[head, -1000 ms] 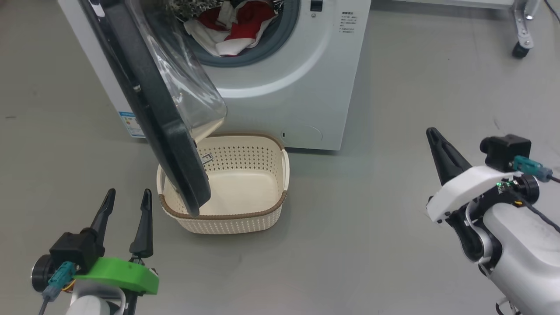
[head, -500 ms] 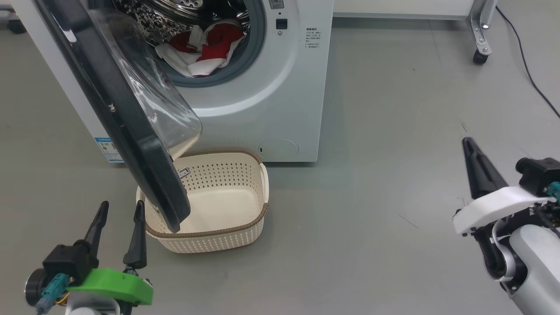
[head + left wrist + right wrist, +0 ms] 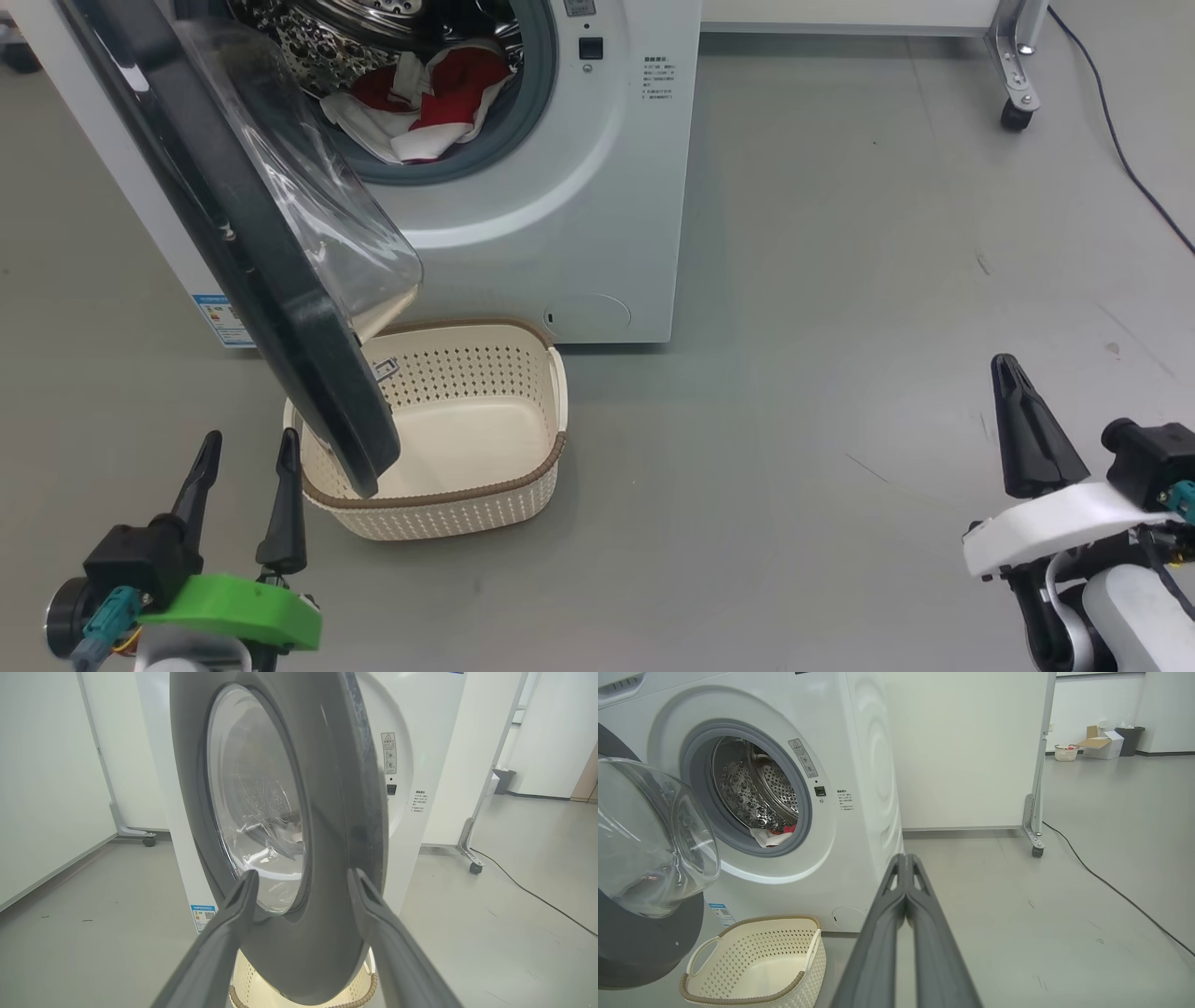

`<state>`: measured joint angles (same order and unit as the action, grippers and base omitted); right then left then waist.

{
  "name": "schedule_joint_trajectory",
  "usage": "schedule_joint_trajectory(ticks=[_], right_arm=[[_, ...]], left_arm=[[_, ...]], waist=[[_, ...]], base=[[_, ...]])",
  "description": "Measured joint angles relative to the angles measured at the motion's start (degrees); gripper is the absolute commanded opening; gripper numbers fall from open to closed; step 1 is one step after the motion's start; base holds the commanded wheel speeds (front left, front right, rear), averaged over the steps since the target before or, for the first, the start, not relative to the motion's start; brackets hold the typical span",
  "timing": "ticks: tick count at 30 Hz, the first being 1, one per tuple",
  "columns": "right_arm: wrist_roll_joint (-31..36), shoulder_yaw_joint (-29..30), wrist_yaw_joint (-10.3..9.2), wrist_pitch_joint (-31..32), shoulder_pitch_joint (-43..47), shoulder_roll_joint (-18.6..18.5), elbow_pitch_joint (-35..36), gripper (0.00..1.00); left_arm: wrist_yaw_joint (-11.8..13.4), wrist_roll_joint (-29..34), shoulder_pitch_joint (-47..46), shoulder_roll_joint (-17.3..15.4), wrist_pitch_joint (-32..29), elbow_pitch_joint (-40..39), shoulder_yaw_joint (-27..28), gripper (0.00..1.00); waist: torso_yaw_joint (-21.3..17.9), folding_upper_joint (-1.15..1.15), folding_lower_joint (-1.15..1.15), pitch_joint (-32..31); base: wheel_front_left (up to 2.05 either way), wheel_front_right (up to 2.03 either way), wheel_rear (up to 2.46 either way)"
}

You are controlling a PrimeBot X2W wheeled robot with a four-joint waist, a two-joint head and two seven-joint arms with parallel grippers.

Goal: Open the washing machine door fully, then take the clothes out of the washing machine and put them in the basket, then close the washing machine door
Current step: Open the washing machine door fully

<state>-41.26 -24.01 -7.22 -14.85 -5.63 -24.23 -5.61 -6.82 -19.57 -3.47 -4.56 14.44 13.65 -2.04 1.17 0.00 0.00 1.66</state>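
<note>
The left hand (image 3: 250,437) is wide open, the right hand (image 3: 1006,366) is shut, both empty. The washing machine door (image 3: 238,247) looks stiff and slippery; hold its black rim (image 3: 345,812).

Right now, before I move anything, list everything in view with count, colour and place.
big white front-loading washing machine: one, white, upper left.
round black-rimmed glass door: one, black and clear, swung open leftward.
red-and-white fabric clothes: heap, count unclear, inside the machine.
cream perforated plastic basket: one, brown rim, empty, on grey floor before machine.
white wheeled panel: one, right of machine.
thin black cable: one, floor, far right.
left gripper: one, green mount, lower left, jaws open.
right gripper: one, white mount, lower right, jaws shut.
</note>
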Motion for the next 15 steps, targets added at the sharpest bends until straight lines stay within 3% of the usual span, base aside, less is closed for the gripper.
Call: schedule_joint_trajectory(ticks=[5, 6, 7, 8, 9, 15], right_arm=[[2.11, 2.12, 0.0, 0.0, 3.6, 1.78, 0.93, 0.0], [2.29, 2.38, 0.0, 0.0, 4.28, 2.15, 1.09, 0.05], [2.85, 2.54, 0.0, 0.0, 4.89, 2.36, 1.27, 0.4], [3.75, 2.69, 0.0, 0.0, 5.34, 2.47, 1.45, 0.84], [4.57, 3.0, 0.0, 0.0, 5.71, 2.53, 1.7, 1.0], [6.49, 4.87, 0.0, 0.0, 7.59, 3.98, 3.22, 1.0]], left_arm=[[-0.03, 0.18, 0.08, 0.04, 0.0, 0.0, 0.03, 1.0], [-0.03, 0.35, 0.09, 0.05, 0.0, 0.0, 0.07, 1.0], [-0.03, 0.46, 0.09, 0.09, 0.0, 0.0, 0.08, 1.0], [-0.03, 0.46, 0.11, 0.11, 0.0, 0.01, 0.08, 1.0], [-0.03, 0.49, 0.12, 0.15, 0.0, 0.01, 0.08, 1.0], [-0.03, 0.54, 0.36, 0.27, 0.0, 0.15, 0.05, 1.0]], waist=[[-0.04, 0.0, 0.0, -0.04], [-0.05, 0.0, 0.0, -0.05], [-0.06, 0.0, 0.0, -0.06], [-0.08, 0.0, 0.0, -0.08], [-0.09, 0.0, 0.0, -0.09], [-0.14, 0.0, 0.0, -0.19]], base=[[0.0, 0.0, 0.0], [0.0, 0.0, 0.0], [0.0, 0.0, 0.0], [0.0, 0.0, 0.0], [0.0, 0.0, 0.0], [0.0, 0.0, 0.0]])
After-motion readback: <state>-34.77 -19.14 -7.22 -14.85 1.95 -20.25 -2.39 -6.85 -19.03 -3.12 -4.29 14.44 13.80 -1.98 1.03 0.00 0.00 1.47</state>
